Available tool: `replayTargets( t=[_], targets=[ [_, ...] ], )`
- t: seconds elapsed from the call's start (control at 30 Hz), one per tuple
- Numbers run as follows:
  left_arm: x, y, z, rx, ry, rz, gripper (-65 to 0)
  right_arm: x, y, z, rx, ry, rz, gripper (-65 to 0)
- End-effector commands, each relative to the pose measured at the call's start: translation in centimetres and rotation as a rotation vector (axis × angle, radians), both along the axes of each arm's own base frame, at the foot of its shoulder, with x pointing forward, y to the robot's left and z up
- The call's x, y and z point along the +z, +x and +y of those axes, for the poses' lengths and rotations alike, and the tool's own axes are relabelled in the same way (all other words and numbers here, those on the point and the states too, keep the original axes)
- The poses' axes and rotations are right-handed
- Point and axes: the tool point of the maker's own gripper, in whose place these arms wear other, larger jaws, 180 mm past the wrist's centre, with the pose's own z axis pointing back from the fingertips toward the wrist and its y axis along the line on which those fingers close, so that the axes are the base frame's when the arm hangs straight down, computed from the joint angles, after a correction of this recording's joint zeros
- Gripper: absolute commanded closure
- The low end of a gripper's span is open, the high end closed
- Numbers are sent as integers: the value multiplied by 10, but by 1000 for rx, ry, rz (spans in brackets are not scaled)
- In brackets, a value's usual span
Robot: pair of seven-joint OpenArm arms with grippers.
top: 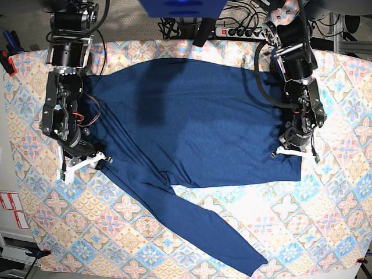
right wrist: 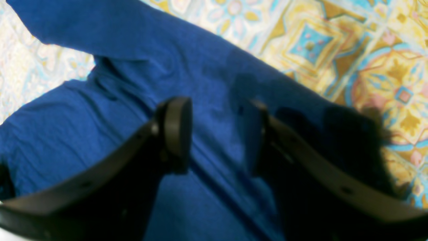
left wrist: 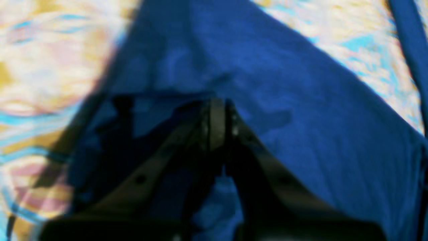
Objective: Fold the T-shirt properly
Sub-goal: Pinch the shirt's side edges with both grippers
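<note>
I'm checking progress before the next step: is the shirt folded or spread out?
Mostly spread: the shirt's body lies wide, while one sleeve angles off across the tablecloth.

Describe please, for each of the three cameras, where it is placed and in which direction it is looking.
Left wrist: on the left arm, facing down past its end effector, fingers together, onto the dark blue shirt.
Right wrist: on the right arm, facing down past its end effector, fingers apart, onto the shirt and patterned tablecloth.
Base: between and above both arms, facing down; both arms enter from the top.
Base and right wrist share the sleeve reaching away from the shirt's body.
</note>
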Motion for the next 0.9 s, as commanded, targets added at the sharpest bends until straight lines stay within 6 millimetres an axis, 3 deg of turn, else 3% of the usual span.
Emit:
replayTargets(
  t=[0.0,0.1,0.17,0.43,0.53,0.73,0.87],
  targets=[
    [24,19,11,6,27,-75,0,18,13,-4,0,-11,-59,-247],
    [39,33,19,10,39,-106,-5,17,13,-2,5,-11,-57,-247],
    [43,38,19,12,40,-118,-51,15,12,3,20,-13,-52,-247],
    [59,49,34,53,43,-153,-401,16,11,4,24,-14,-53,-247],
    [58,44,47,114,37,-173,-477,16,11,4,25,-14,-52,-247],
    [15,36,62,199,-14,-101,-468,15,10,4,26,-14,-49,-247],
    [3,38,67,235,-27,-86,-465,17,7,5,30,-18,-56,-247]
  ],
)
